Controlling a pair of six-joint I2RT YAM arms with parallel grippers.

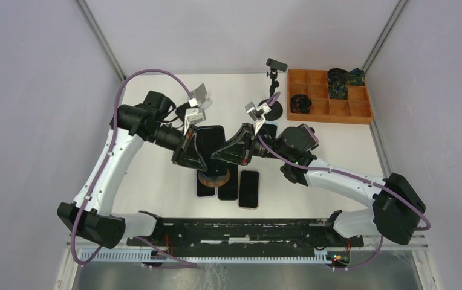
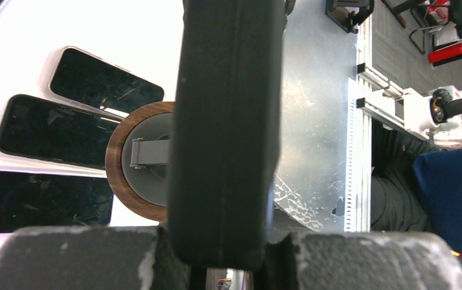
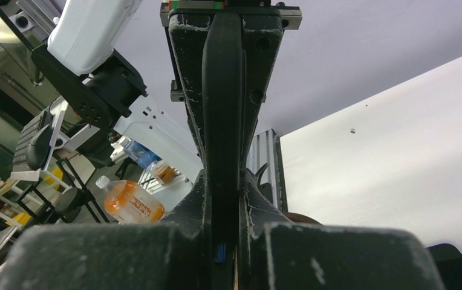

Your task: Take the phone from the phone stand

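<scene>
The black phone [image 1: 211,140] is held edge-on over the phone stand [image 1: 212,179], a round wooden base with a grey disc and hinge [image 2: 133,163]. Whether the phone touches the stand I cannot tell. My left gripper [image 1: 193,151] is shut on the phone's left end, and its dark edge [image 2: 228,121] fills the gap between my left fingers [image 2: 65,257]. My right gripper [image 1: 231,148] is shut on the opposite end. In the right wrist view the thin phone edge [image 3: 222,121] is pinched between the right fingers [image 3: 337,260], with the left gripper's jaws facing at the top.
Three dark phones [image 1: 248,188] lie flat side by side on the white table just in front of the stand. A wooden compartment tray [image 1: 337,110] with black parts sits at the back right. A small black clamp holder [image 1: 275,84] stands beside the tray.
</scene>
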